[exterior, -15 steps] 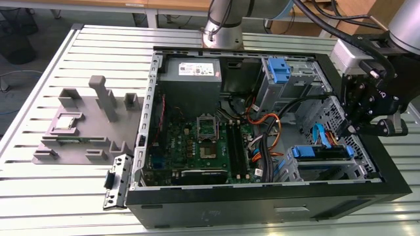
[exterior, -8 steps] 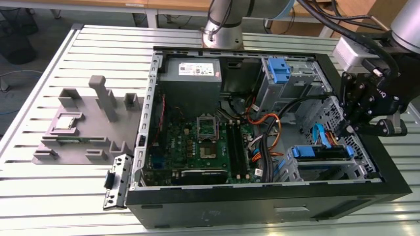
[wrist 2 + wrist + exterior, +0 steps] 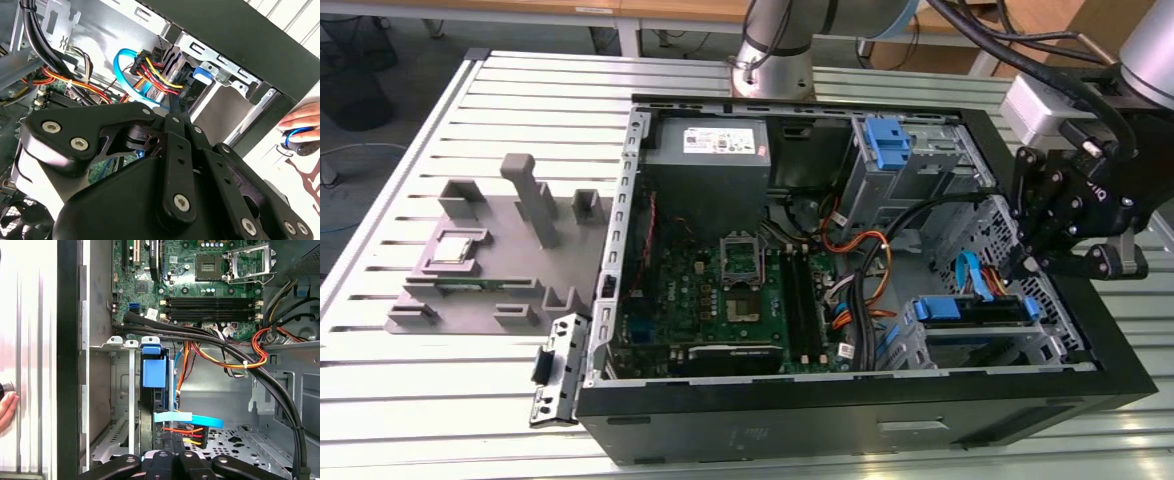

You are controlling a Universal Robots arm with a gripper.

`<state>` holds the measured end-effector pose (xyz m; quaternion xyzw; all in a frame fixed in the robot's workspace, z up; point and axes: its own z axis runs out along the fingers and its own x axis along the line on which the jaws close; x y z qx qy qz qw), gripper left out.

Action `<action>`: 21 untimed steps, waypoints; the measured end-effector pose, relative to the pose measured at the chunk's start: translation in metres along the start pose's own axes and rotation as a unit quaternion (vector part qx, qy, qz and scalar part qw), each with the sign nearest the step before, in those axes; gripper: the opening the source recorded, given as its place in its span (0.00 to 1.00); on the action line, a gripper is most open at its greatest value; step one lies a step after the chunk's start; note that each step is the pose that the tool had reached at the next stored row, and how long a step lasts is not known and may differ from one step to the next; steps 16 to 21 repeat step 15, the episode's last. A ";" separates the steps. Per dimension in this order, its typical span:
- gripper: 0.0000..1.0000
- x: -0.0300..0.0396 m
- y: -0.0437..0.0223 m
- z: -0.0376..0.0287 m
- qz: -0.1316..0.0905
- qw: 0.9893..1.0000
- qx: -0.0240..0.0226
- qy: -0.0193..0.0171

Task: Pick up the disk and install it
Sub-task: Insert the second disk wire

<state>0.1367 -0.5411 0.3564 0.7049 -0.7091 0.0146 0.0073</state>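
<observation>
The disk (image 3: 970,310) sits in the drive cage at the front corner of the open computer case, on the exterior view's right, its blue carrier rail facing up. In the first wrist view the disk (image 3: 154,371) stands edge-on in the cage with its blue tab showing. A light-blue cable and red-yellow wires run to its end. My gripper (image 3: 1031,268) hangs just above that end. In the second wrist view its two thin fingers (image 3: 173,107) lie together, pointing at the silver disk (image 3: 176,67). Nothing shows between them.
Black cable bundles (image 3: 210,337) and orange-red wires cross the case beside the cage. A second blue-tabbed bay (image 3: 887,140) stands at the far corner. The motherboard (image 3: 720,300) covers part of the case floor. A grey fixture (image 3: 494,250) lies left of the case. A person's hand (image 3: 304,119) rests outside the case.
</observation>
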 end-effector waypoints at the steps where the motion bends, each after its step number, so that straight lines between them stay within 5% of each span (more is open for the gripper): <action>1: 0.10 0.0008 0.0000 0.0001 0.001 1.000 0.000 -0.001; 5: 0.10 0.0064 -0.0001 0.0003 0.004 1.000 0.000 -0.004; 9: 0.10 0.0112 -0.0001 0.0005 0.005 1.000 0.000 -0.011; 21: 0.10 0.0112 0.0000 0.0004 0.005 1.000 0.000 -0.012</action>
